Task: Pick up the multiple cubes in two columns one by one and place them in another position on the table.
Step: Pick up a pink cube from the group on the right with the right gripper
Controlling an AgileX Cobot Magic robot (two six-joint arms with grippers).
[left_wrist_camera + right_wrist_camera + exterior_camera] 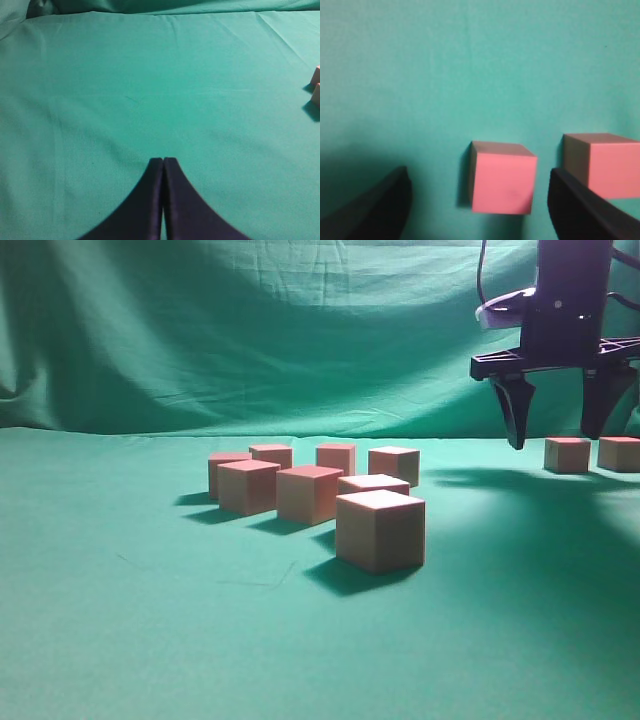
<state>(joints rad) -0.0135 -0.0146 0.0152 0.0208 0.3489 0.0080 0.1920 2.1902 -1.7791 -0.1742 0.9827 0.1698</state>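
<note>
Cubes on green table; right gripper raised and empty, left gripper pinched closed.

Eight cubes [379, 530] stand clustered in two rows at mid-table [150, 640], the nearest and largest-looking toward the front edge. Two further cubes [567, 454] sit side by side near the far right edge, just apart. Right gripper [560, 410] hangs above that pair, fingers spread wide, nothing between them; its wrist view shows one cube [504, 176] on the cloth between the fingers. Left gripper [163, 162] hovers over bare cloth, fingertips pressed together, holding nothing.
</note>
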